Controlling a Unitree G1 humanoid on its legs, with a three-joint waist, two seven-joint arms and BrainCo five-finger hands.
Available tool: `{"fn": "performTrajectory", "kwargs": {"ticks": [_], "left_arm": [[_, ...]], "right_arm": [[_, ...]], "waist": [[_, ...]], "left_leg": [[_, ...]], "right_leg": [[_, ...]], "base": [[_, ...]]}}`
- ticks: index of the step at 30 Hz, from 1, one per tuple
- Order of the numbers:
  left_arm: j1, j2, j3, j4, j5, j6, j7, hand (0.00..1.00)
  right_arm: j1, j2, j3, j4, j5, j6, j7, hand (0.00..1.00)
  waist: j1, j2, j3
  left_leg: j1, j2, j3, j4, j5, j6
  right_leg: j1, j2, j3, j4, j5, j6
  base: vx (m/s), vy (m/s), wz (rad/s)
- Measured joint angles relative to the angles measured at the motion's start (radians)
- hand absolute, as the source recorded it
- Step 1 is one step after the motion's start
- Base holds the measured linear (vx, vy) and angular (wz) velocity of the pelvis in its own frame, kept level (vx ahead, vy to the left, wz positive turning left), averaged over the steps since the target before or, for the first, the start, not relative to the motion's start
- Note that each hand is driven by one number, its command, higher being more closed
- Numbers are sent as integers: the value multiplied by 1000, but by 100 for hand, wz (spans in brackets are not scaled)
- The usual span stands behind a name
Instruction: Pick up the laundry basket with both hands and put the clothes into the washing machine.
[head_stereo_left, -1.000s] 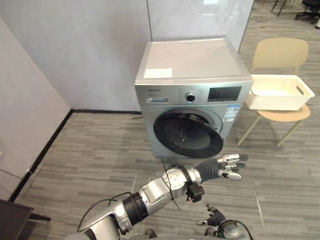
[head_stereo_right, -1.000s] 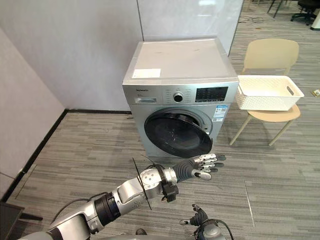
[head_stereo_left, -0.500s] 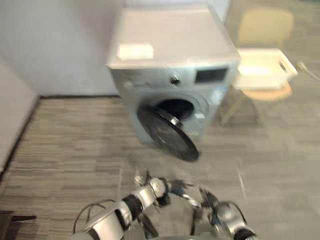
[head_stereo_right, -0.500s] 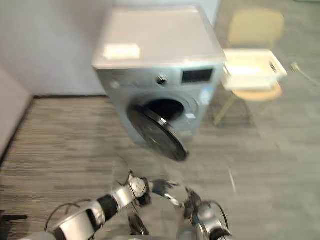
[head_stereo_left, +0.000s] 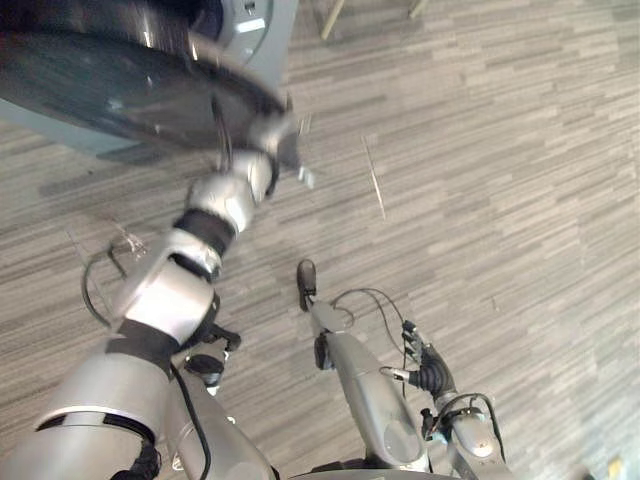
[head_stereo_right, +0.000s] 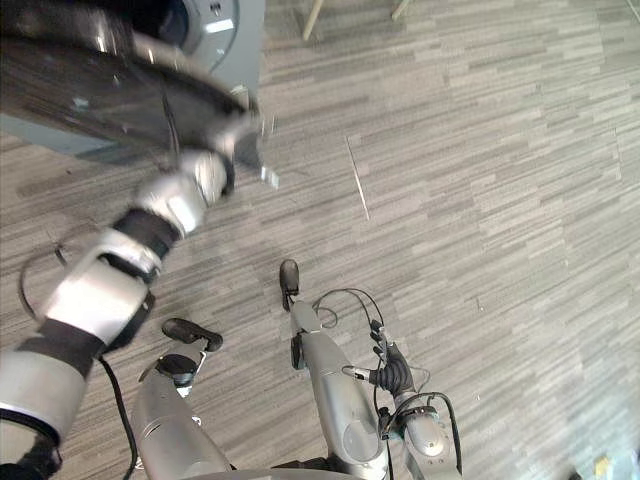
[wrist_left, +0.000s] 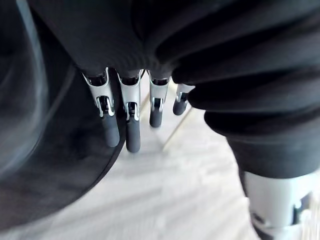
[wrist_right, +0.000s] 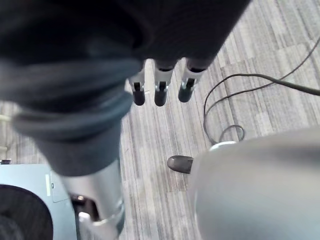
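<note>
1. Right hand (head_stereo_left: 432, 375): lowest and nearest item, hanging close to the body above the floor. Its fingers (wrist_right: 160, 92) are straight and spread loosely, holding nothing.

2. Grey wood-grain plank floor (head_stereo_left: 500, 150): runs across the whole scene under both arms.

3. Left hand (head_stereo_left: 272, 135): at the end of the outstretched left arm, up by the lower rim of the door. Its fingers (wrist_left: 131, 125) are straight in a loose row, nothing held. They lie against or just beside the door's edge; contact cannot be told, as the hand is blurred in the head views.

4. Dark round glass door (head_stereo_left: 110, 85): swung open, tilted out over the floor, at far left.

5. Silver-grey front-loading washing machine (head_stereo_left: 255, 25): behind the door, at the far left edge.

6. Pale chair legs (head_stereo_left: 331, 15): farthest, just right of the machine.
</note>
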Motion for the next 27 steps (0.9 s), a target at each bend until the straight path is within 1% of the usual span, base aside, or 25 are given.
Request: {"fn": "performTrajectory", "kwargs": {"ticks": [1, 2, 3, 4, 6, 7, 9, 11, 13, 14, 15, 16, 17, 18, 19, 20, 21, 22, 23, 24, 25, 26, 27], "left_arm": [[-37, 18, 31, -17, 0, 1, 36, 0], [-48, 26, 44, -23, 0, 5, 53, 0], [-55, 33, 62, -33, 0, 11, 74, 0], [-59, 56, 63, -33, 5, 15, 96, 0], [-59, 63, 56, -50, 14, 7, 104, 0], [-54, 54, 56, -50, 14, 8, 107, 0], [-19, 50, 64, -68, 22, 8, 125, 0], [61, 50, 93, -127, 39, 10, 144, 0], [305, 48, 117, -280, 80, 18, 186, 0], [384, 40, 121, -318, 100, 18, 201, 0], [548, 3, 125, -366, 135, 13, 220, 0], [707, -50, 127, -370, 160, 8, 230, 0], [792, -75, 128, -371, 167, 8, 232, 0], [954, -121, 135, -370, 165, 5, 233, 0], [1108, -157, 137, -368, 163, 4, 234, 0], [1172, -175, 138, -364, 163, 0, 234, 0], [1284, -203, 144, -344, 122, -16, 235, 0], [1358, -224, 147, -326, 67, -36, 231, 0], [1382, -234, 150, -315, 34, -49, 229, 0], [1422, -264, 184, -302, -32, -74, 218, 0], [1452, -294, 227, -289, -120, -94, 197, 0], [1467, -304, 251, -280, -164, -102, 187, 0], [1487, -319, 292, -253, -242, -111, 163, 0]], "right_arm": [[0, 17, 2, 6, 0, -2, 0, 0], [0, 22, 7, 12, 0, -9, 0, 0], [0, 26, 10, 17, 0, -19, 0, 0], [0, 30, 13, 31, 0, -31, 0, 0], [0, 30, 13, 44, 1, -33, -3, 0], [-2, 30, 15, 52, 6, -33, -3, 0], [-13, 30, 24, 73, 8, -35, -5, 0], [-22, 30, 27, 91, 8, -35, -20, 0], [-27, 27, 14, 116, 1, -50, -49, 0], [-28, 27, 6, 130, -5, -58, -61, 0], [-29, 27, -7, 158, -14, -71, -87, 0], [-35, 24, -31, 194, -15, -78, -110, 0], [-42, 23, -45, 220, -18, -80, -118, 0], [-69, 21, -62, 289, -35, -77, -136, 0], [-84, 2, -69, 334, -36, -74, -148, 0], [-92, -5, -71, 355, -38, -74, -153, 0], [-116, -15, -77, 403, -38, -69, -153, 0], [-143, -23, -94, 461, -42, -62, -154, 0], [-157, -29, -103, 491, -43, -55, -154, 0], [-183, -61, -115, 551, -43, -37, -153, 0], [-212, -83, -131, 605, -43, -8, -150, 0], [-221, -89, -139, 625, -43, 3, -149, 0], [-224, -86, -163, 660, -43, 16, -146, 0]], "waist": [[-7, 2, 4], [-7, 3, 4], [-6, 6, 6], [0, 7, 7], [10, 9, 8], [13, 11, 9], [15, 16, 12], [15, 27, 13], [24, 69, 2], [32, 81, -4], [57, 104, -16], [78, 122, -27], [92, 132, -33], [118, 145, -40], [143, 162, -50], [155, 166, -52], [167, 180, -61], [164, 196, -82], [166, 211, -94], [178, 240, -120], [188, 247, -133], [188, 249, -136], [202, 244, -140]], "left_leg": [[0, 1, 0, 2, -1, 0], [2, 3, 0, 3, -1, 0], [6, 4, -1, 3, -1, 0], [12, 3, 1, 0, -1, 0], [18, -9, 1, -13, -1, 0], [23, -20, 1, -24, -1, 0], [37, -40, 2, -46, 0, -1], [59, -61, 1, -67, 2, -3], [81, -77, -19, -89, 5, -7], [87, -81, -24, -98, 9, -9], [99, -92, -41, -112, 18, -11], [110, -109, -68, -126, 25, -10], [114, -114, -87, -128, 26, -11], [131, -124, -126, -139, 28, -14], [146, -139, -162, -145, 31, -12], [158, -151, -183, -149, 30, -10], [185, -179, -185, -169, 22, -4], [214, -202, -162, -183, 23, 7], [218, -204, -137, -185, 20, 15], [243, -206, -53, -196, 46, 55], [274, -232, 26, -208, 54, 69], [284, -250, 55, -208, 46, 82], [309, -290, 49, -196, 10, 106]], "right_leg": [[0, 0, -3, 3, 0, 0], [0, 0, -6, 7, 0, 0], [0, 1, -10, 15, 0, 0], [0, 1, -13, 23, 0, 0], [0, -5, -13, 24, 0, 0], [1, -9, -13, 25, 0, 0], [6, -20, -13, 30, 0, 0], [19, -31, -14, 30, 0, 0], [51, -39, -29, 29, -5, 5], [60, -41, -38, 29, -6, 6], [83, -47, -59, 29, -23, 6], [117, -61, -86, 37, -65, -7], [135, -65, -106, 43, -82, -13], [169, -74, -142, 69, -116, -17], [203, -94, -190, 113, -158, -16], [225, -110, -219, 140, -184, -15], [280, -151, -286, 182, -239, -1], [339, -203, -369, 195, -287, 20], [368, -225, -413, 195, -297, 34], [415, -265, -488, 197, -314, 57], [458, -309, -538, 206, -325, 84], [485, -328, -558, 207, -323, 96], [560, -365, -615, 217, -308, 135]], "base": [[83, 10, -1], [66, 8, -1], [78, 11, -2], [79, 12, -1], [89, 13, 4], [92, 14, 8], [66, 10, 7], [48, 8, 7], [54, 0, 19], [65, -13, 33], [105, -32, 62], [119, -40, 75], [130, -36, 91], [101, -3, 100], [79, 7, 109], [100, 67, 150], [112, 120, 212], [139, 156, 237], [151, 199, 264], [186, 257, 237], [204, 278, 223], [227, 301, 184], [204, 225, 129]]}}
